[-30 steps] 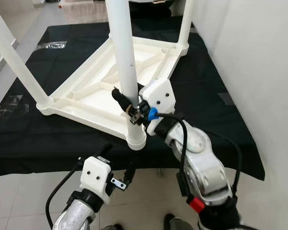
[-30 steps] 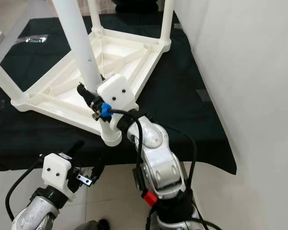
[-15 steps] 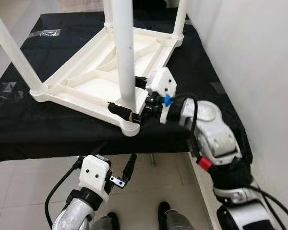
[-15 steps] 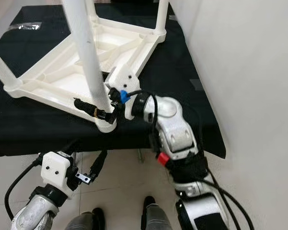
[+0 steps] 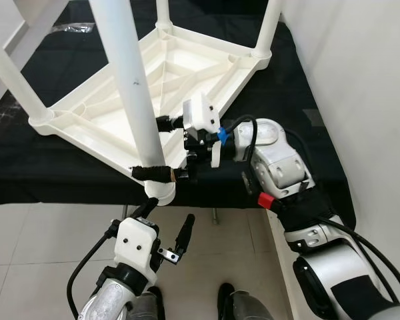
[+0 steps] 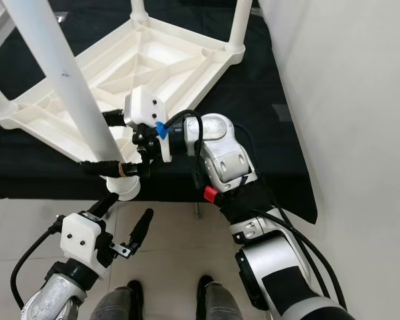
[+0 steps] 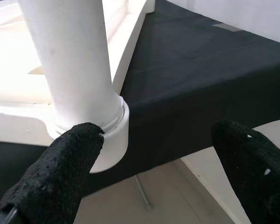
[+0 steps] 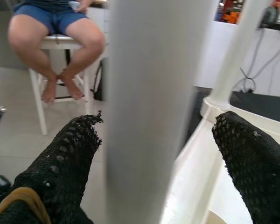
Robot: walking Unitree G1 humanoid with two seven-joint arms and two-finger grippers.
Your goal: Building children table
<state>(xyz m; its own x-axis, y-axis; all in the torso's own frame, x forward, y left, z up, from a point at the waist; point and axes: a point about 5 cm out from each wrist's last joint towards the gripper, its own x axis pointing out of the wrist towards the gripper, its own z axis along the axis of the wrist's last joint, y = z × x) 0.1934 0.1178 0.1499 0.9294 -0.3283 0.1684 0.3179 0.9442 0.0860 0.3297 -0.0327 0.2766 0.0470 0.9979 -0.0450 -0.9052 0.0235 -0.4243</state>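
Right pincer [image 5: 165,148] spread w/ leg [image 5: 132,93] btwn fingers, prob steadying it in socket; left pincer [image 5: 165,223] spread below.

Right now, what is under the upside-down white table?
The white table lies on a black cloth that covers some kind of stand. The cloth hides most of the stand itself. Beyond the cloth's edge, tiled floor shows.

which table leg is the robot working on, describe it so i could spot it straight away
On the black cloth lies an upside-down white table with its legs pointing up. Go to the corner hanging over the cloth's near edge: the leg there is the one. Unlike the others, it has the right gripper straddling its base, one finger on either side.
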